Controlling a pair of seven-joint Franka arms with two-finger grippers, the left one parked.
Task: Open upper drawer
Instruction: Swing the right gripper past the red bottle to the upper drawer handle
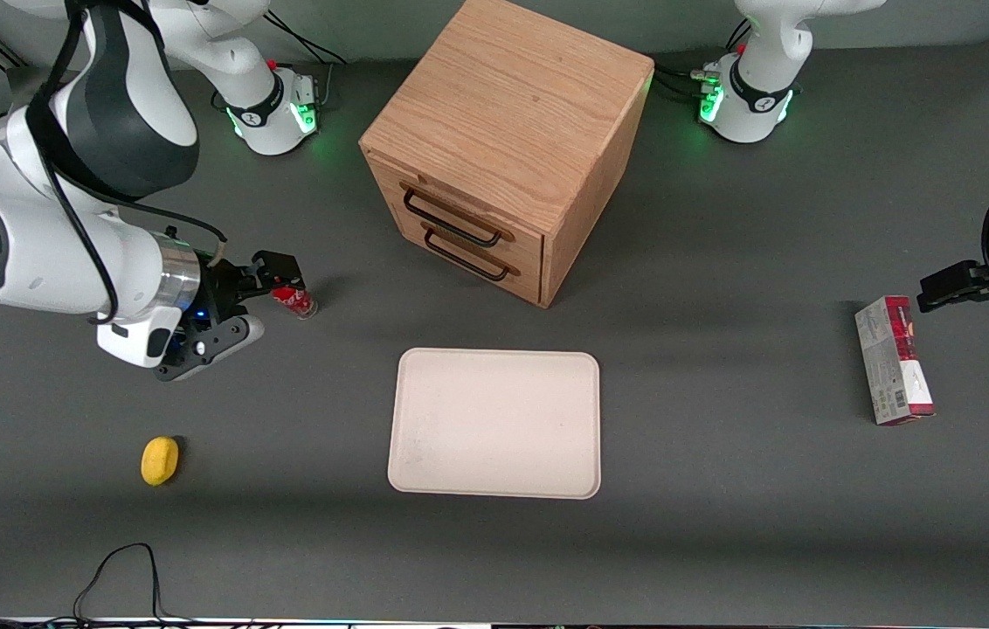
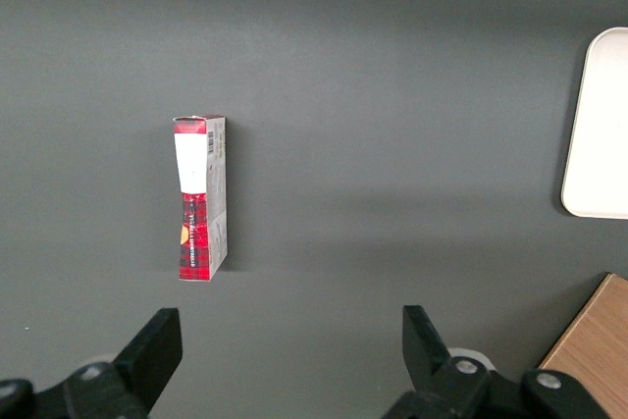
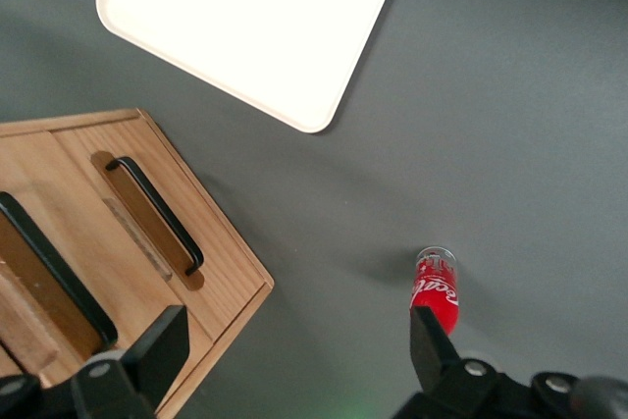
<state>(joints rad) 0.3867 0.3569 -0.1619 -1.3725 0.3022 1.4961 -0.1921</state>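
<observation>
- The upper drawer (image 1: 459, 214) sits in the oak cabinet (image 1: 508, 131) that stands on the table (image 1: 722, 542), farther from the front camera than the tray (image 1: 494, 424)
- This drawer looks fully shut: its front lies flush with the cabinet face, level with the lower drawer (image 1: 477, 255) beneath it
- Its black handle (image 1: 453, 218) is untouched; nothing is hooked on it or near it
- The gripper (image 1: 272, 284) hangs high over the table toward the working arm's end, well apart from the cabinet front
- Its fingers are spread wide and hold nothing, as the right wrist view shows them standing far apart with bare table between them
- A small red can (image 1: 293, 301) stands on the table; whether it and the gripper touch I cannot tell
- A yellow lemon (image 1: 160, 460) lies nearer to the front camera than the gripper, and a red and white box (image 1: 894, 360) lies toward the parked arm's end
- Judged from this, none of the task is done yet
- What is left is the whole job: bring the gripper across to the cabinet front, line it up on the topmost handle rather than the one below, close on it, and pull the drawer straight out
</observation>
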